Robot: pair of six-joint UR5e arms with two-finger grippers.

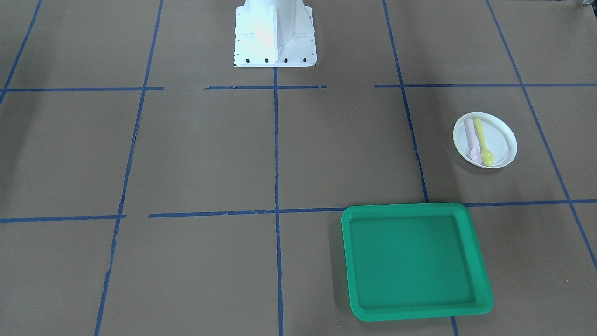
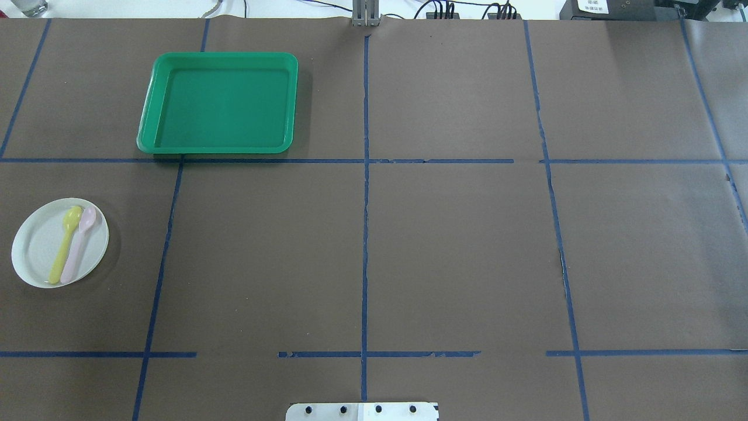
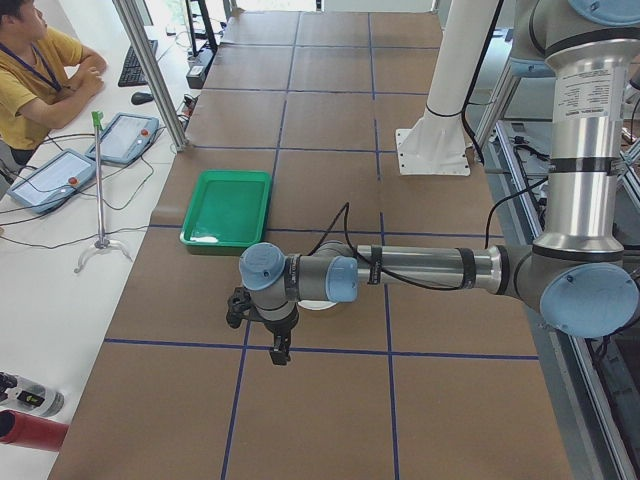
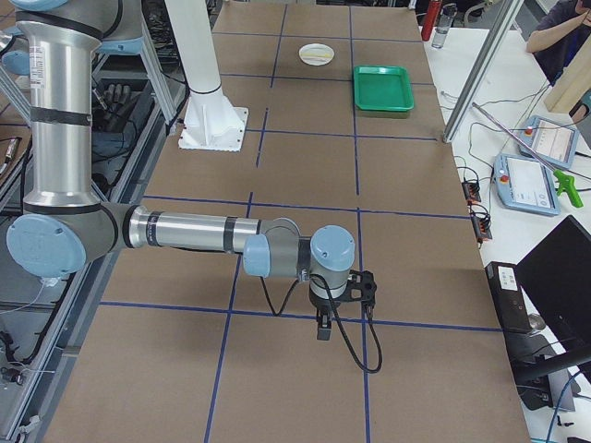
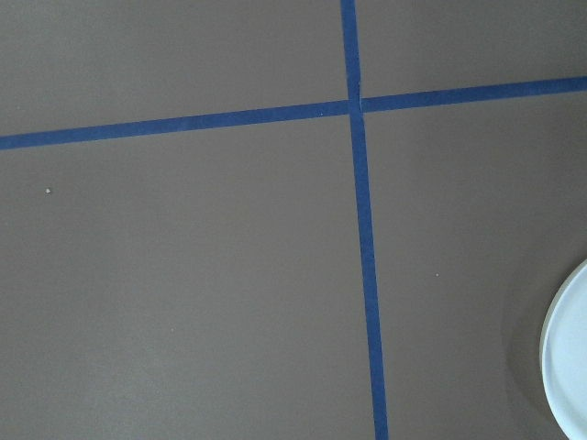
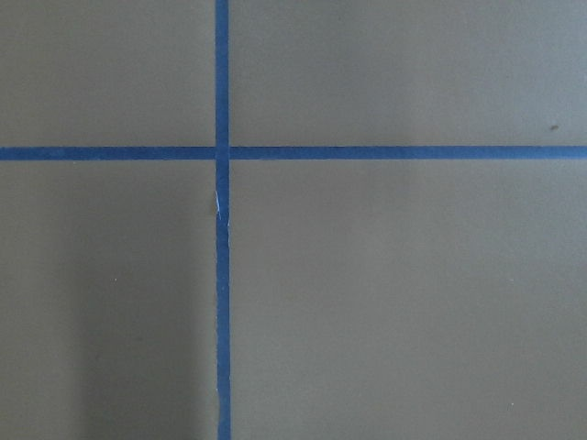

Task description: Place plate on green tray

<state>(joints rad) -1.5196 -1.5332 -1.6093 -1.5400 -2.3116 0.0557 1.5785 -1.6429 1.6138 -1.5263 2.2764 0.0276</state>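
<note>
The white plate (image 1: 501, 137) lies on the brown table, apart from the green tray (image 1: 413, 259). In the overhead view the plate (image 2: 35, 245) is at the left edge and the tray (image 2: 222, 102) is at the far left, with nothing in it. A yellow spoon (image 2: 64, 245) and a pink spoon (image 2: 79, 242) lie on the plate. My left gripper (image 3: 280, 350) hangs above the table near the plate; the plate's rim (image 5: 570, 367) shows in the left wrist view. My right gripper (image 4: 323, 328) is far from both. I cannot tell whether either gripper is open or shut.
Blue tape lines mark a grid on the table. The white robot base (image 1: 275, 32) stands at the table's robot-side edge. An operator (image 3: 30, 70) sits beyond the tray's side, with teach pendants (image 3: 125, 135) and a thin stand (image 3: 100, 190) beside the table.
</note>
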